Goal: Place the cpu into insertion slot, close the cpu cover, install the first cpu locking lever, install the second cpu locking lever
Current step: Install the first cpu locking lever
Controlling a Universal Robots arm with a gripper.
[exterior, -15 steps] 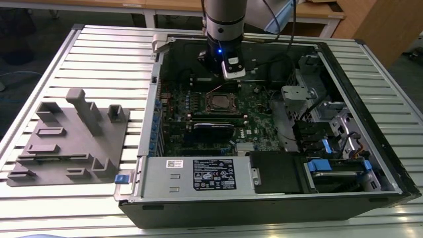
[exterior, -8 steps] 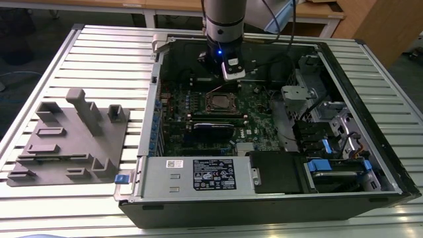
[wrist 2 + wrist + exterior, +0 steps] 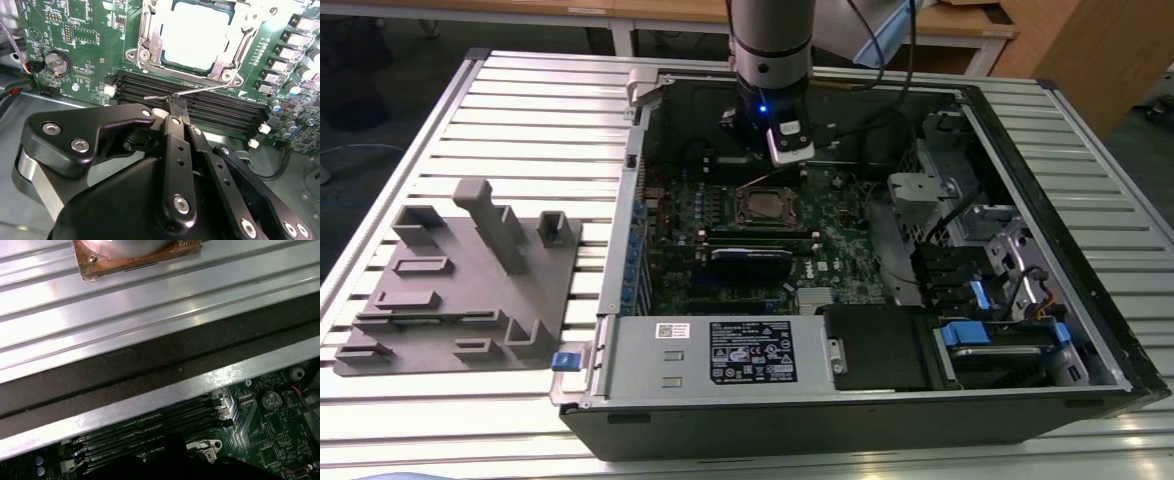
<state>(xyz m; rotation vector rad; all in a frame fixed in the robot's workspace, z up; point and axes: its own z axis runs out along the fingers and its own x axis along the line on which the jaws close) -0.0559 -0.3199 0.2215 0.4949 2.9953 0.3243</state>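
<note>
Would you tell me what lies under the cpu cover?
The pale cpu shows through the window in the cpu cover. That frame hides its edges, and the chip covers the centre of the insertion slot.

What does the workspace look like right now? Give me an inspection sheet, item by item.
Surface: slatted metal table carrying an open computer case.
Job's things: cpu seated in the insertion slot; cpu cover closed over it; thin locking lever beside the slot.
Clutter: grey fixture tray on the table, at the exterior view's left of the case.
Gripper: gripper shut, apparently pinching the locking lever.
Cables: thin wires run to a plug beside the coin cell.
Surroundings: wooden furniture behind the table.
</note>
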